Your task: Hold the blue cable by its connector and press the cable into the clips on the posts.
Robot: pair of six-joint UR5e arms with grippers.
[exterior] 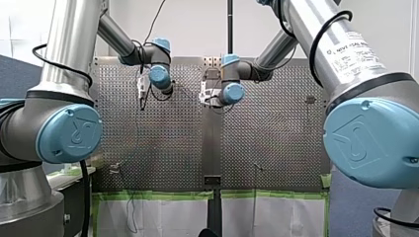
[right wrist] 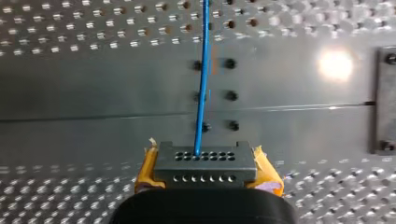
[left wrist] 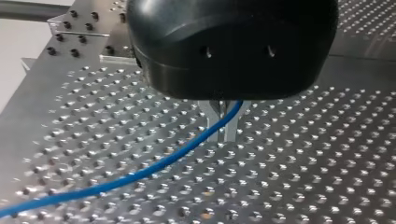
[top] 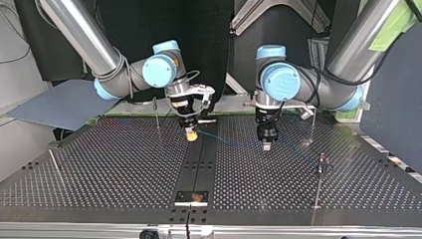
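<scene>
Hanging low at the centre-left of the top view, my right gripper (top: 191,134) grips the black connector (right wrist: 205,163) tight between its yellow pads (right wrist: 145,171), over the dark strip (top: 199,162) that splits the perforated table (top: 99,164). A thin post (top: 157,113) stands just to its left. From the connector the blue cable (top: 229,142) runs rightward, close above the plate, to my left gripper (top: 266,146). Its metal fingers (left wrist: 212,123) are drawn narrow with the cable caught between them. Further right stands another post (top: 312,124).

Perforated table (top: 99,169) with thin posts (top: 318,181)
</scene>
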